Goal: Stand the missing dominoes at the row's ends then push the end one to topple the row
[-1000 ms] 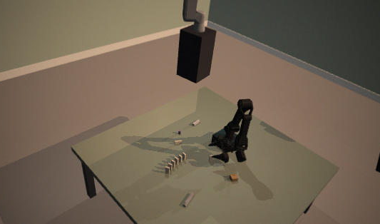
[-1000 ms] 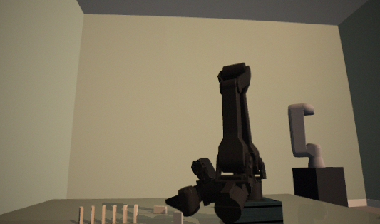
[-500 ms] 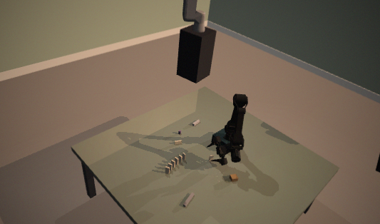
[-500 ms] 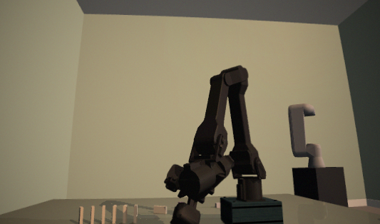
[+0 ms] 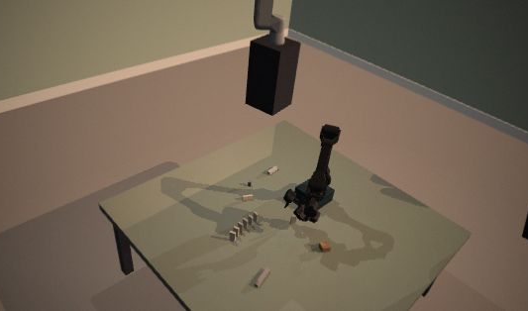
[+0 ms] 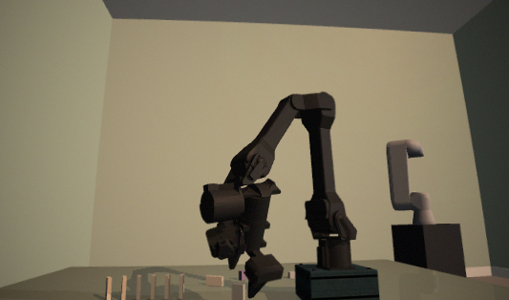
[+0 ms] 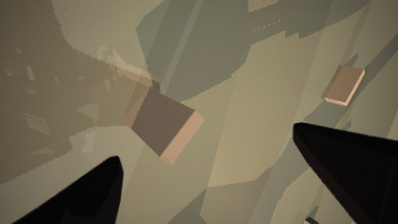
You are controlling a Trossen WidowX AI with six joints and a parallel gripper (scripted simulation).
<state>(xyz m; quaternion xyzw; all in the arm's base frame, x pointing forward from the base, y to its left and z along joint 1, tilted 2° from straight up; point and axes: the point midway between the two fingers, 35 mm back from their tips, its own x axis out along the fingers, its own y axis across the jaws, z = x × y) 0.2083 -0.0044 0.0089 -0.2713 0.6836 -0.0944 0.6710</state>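
Observation:
Six tan dominoes stand upright in an evenly spaced row (image 5: pixel 244 225) (image 6: pixel 153 287) on the table. One loose domino (image 5: pixel 293 220) (image 6: pixel 238 290) (image 7: pixel 162 121) stands apart from the row, on the side towards the arm's base; it appears upright. Another loose domino (image 5: pixel 248 197) (image 6: pixel 214 281) (image 7: pixel 344 86) lies behind the row. My gripper (image 5: pixel 293 211) (image 6: pixel 243 283) (image 7: pixel 209 147) is open and empty, above and close to the nearer loose domino. In the wrist view that domino shows beyond and between the spread fingertips, clear of both. The row is outside the wrist view.
A purple cube (image 5: pixel 250 183) (image 6: pixel 242 275) lies beyond the lying domino. An orange block (image 5: pixel 325 247) lies in front of the arm. Pale bars lie at the back (image 5: pixel 272 170) and front (image 5: pixel 262 277) of the table. The arm's teal base (image 6: pixel 336 284) stands behind the gripper.

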